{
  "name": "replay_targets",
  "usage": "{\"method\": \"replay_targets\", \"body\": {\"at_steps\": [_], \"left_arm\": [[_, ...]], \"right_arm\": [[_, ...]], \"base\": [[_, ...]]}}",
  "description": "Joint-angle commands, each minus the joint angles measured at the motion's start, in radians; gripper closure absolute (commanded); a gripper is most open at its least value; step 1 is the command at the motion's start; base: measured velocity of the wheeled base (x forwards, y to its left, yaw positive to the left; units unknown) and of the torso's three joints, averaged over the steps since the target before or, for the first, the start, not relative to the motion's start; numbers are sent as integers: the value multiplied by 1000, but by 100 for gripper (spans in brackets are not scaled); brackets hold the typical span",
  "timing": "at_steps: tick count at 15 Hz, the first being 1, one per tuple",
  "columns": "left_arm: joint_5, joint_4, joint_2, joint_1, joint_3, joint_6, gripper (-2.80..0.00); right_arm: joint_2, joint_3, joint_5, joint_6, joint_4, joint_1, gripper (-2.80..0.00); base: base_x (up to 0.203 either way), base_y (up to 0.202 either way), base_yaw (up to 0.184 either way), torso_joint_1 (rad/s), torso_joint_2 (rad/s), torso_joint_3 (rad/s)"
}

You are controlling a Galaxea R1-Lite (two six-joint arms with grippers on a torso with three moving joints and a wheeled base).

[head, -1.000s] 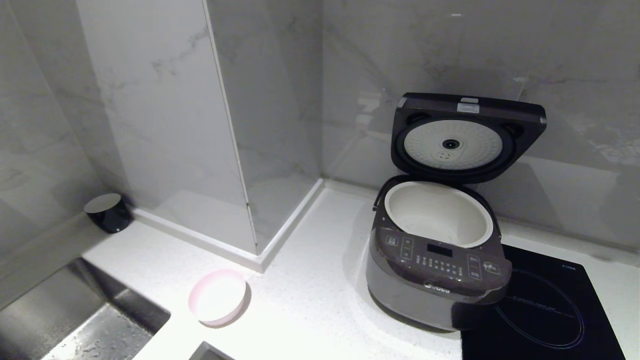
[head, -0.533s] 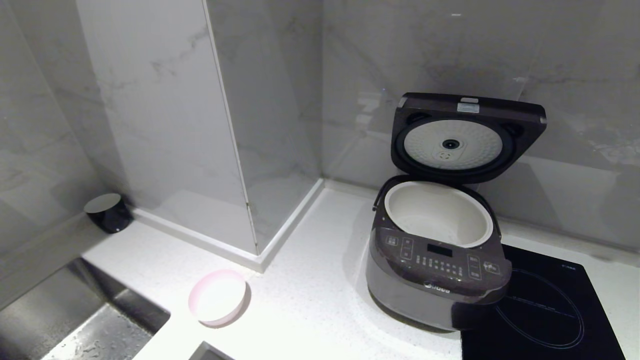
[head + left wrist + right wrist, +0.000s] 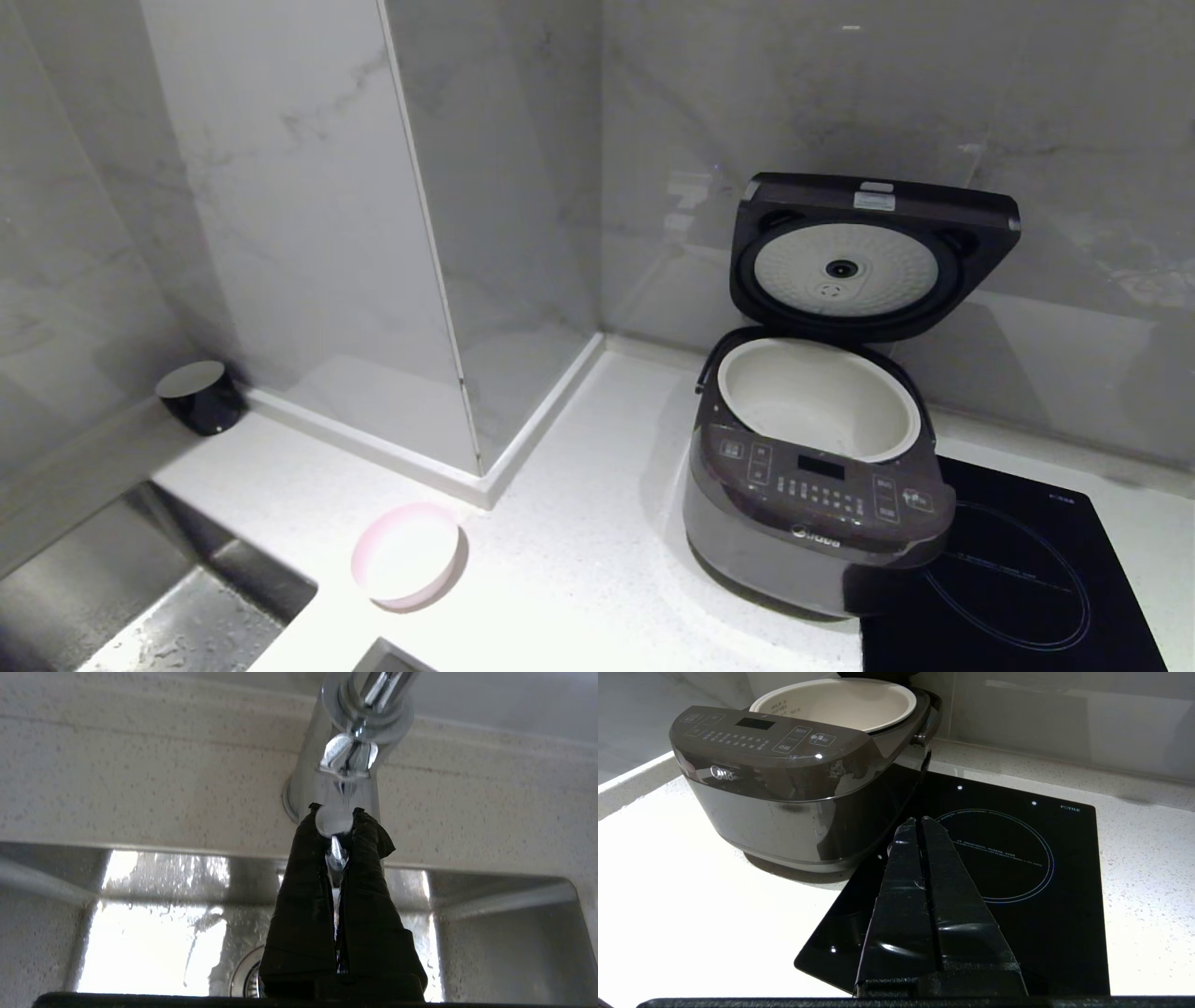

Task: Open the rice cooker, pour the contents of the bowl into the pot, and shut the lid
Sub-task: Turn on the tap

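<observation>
Raised lid (image 3: 873, 247) behind uncovered pot (image 3: 820, 397)

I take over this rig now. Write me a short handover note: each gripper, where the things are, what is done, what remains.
Left gripper: shut on the chrome tap lever above the steel sink.
Right gripper: shut, empty, over the flat black hob.
Dark grey-brown rice cooker: hinged lid up, cream-white inner pot exposed.
Small pale pink bowl: on the counter, left of the cooker.
Done: opening.
Left: pour, close lid.
</observation>
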Motion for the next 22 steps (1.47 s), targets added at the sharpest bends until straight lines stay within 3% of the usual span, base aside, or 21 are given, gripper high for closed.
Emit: {"method": "replay_targets", "body": {"at_steps": [1, 22], "left_arm": [[-2, -2, -9, -1, 16, -1, 0], [-2, -4, -16, 4, 2, -1, 0]], "right_arm": [[0, 0, 0, 0, 0, 0, 0], [0, 0, 0, 0, 0, 0, 0]], "base": [[0, 0, 0, 0, 0, 0], [0, 0, 0, 0, 0, 0]]}}
